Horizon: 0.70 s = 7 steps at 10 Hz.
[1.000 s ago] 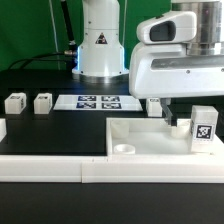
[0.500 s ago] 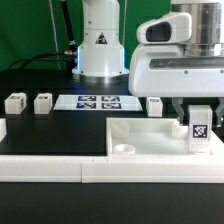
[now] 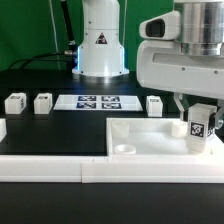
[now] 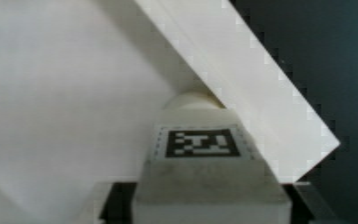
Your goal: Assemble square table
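The white square table top (image 3: 150, 140) lies at the front of the exterior view's right, against the low white border wall (image 3: 60, 168). My gripper (image 3: 200, 112) is shut on a white tagged leg (image 3: 202, 128), held upright over the top's near right corner. In the wrist view the leg (image 4: 202, 150) fills the space between my dark fingers (image 4: 121, 200), its tip at the slab's raised rim (image 4: 229, 70). Three other legs stand on the black mat: two at the left (image 3: 14, 102) (image 3: 42, 102) and one behind the top (image 3: 155, 105).
The marker board (image 3: 95, 101) lies flat at the back middle. The robot's base (image 3: 100, 45) stands behind it. A small white block (image 3: 2, 128) sits at the left edge. A round socket (image 3: 124, 148) shows at the top's near left corner.
The gripper has closed on the leg over the table top's corner. The other legs have not moved.
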{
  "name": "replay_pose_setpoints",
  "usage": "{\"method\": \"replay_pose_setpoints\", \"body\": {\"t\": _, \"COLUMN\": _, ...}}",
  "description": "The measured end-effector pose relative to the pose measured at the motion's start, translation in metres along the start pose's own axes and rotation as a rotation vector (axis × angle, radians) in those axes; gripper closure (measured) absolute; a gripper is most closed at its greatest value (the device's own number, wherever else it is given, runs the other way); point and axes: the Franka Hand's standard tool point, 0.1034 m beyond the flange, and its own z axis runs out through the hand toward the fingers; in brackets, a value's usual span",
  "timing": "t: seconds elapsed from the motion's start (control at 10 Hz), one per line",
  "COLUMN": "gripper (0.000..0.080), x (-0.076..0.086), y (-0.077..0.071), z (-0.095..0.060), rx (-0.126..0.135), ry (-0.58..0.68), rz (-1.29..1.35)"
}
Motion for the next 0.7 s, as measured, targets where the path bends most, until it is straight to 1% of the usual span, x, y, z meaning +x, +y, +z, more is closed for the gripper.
{"method": "replay_pose_setpoints", "body": {"t": 0.1, "gripper": 0.0509, "x": 0.0003, "y": -0.0003, "z": 0.0022, "rx": 0.013, "ry": -0.016, "rz": 0.235}}
{"method": "replay_pose_setpoints", "body": {"t": 0.2, "gripper": 0.0509, "x": 0.0004, "y": -0.002, "z": 0.0029, "rx": 0.035, "ry": -0.039, "rz": 0.43}}
{"method": "replay_pose_setpoints", "body": {"t": 0.3, "gripper": 0.0509, "x": 0.0002, "y": -0.0019, "z": 0.003, "rx": 0.048, "ry": -0.042, "rz": 0.521}}
{"method": "replay_pose_setpoints", "body": {"t": 0.4, "gripper": 0.0509, "x": -0.0006, "y": -0.0024, "z": 0.0029, "rx": 0.05, "ry": -0.047, "rz": 0.596}}
{"method": "replay_pose_setpoints", "body": {"t": 0.5, "gripper": 0.0408, "x": -0.0014, "y": -0.0026, "z": 0.0036, "rx": 0.049, "ry": -0.05, "rz": 0.645}}
{"method": "replay_pose_setpoints", "body": {"t": 0.6, "gripper": 0.0271, "x": -0.0015, "y": -0.0024, "z": 0.0042, "rx": 0.048, "ry": -0.049, "rz": 0.624}}
{"method": "replay_pose_setpoints", "body": {"t": 0.7, "gripper": 0.0271, "x": -0.0014, "y": -0.0023, "z": 0.0043, "rx": 0.049, "ry": -0.047, "rz": 0.566}}
